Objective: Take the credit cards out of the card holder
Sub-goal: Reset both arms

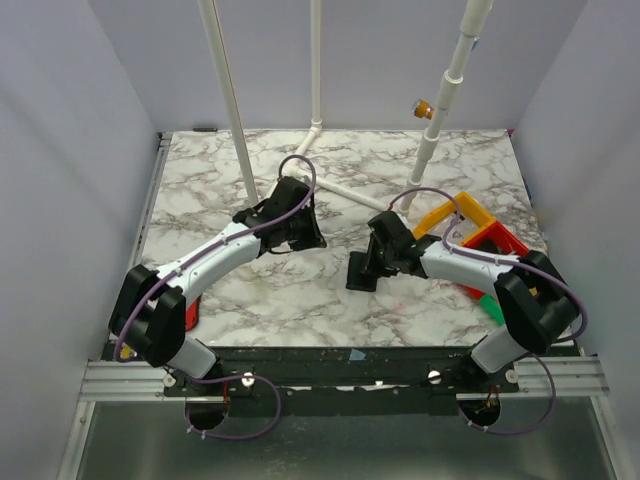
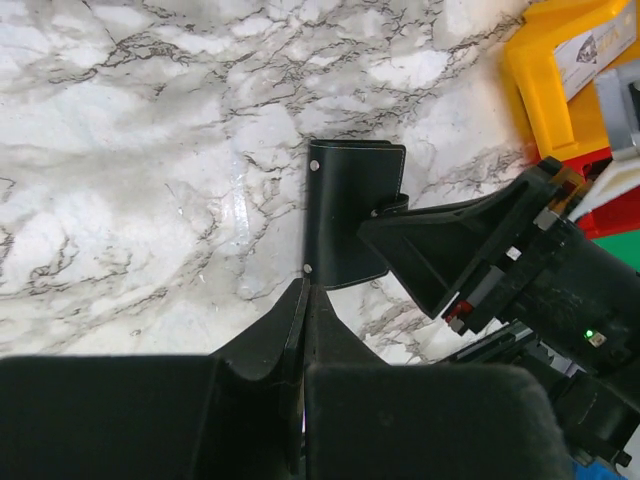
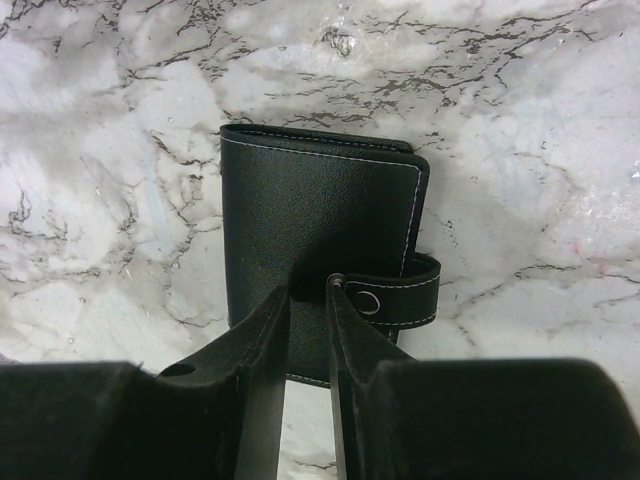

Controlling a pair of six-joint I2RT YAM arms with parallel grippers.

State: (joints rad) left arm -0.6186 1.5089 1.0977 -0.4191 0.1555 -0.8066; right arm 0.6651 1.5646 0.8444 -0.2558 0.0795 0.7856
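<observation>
The card holder is a black stitched wallet lying closed and flat on the marble table, also seen as the card holder and the card holder. Its snap strap wraps round the right edge. My right gripper hovers over its face, jaws a narrow gap apart with nothing between them, and the right fingertip touches the strap's end. My left gripper is shut and empty, its tips raised clear of the holder. The credit cards are hidden.
A yellow bin, a red bin and a green bin stand at the right edge behind my right arm. White pipes cross the back of the table. The yellow bin shows in the left wrist view too.
</observation>
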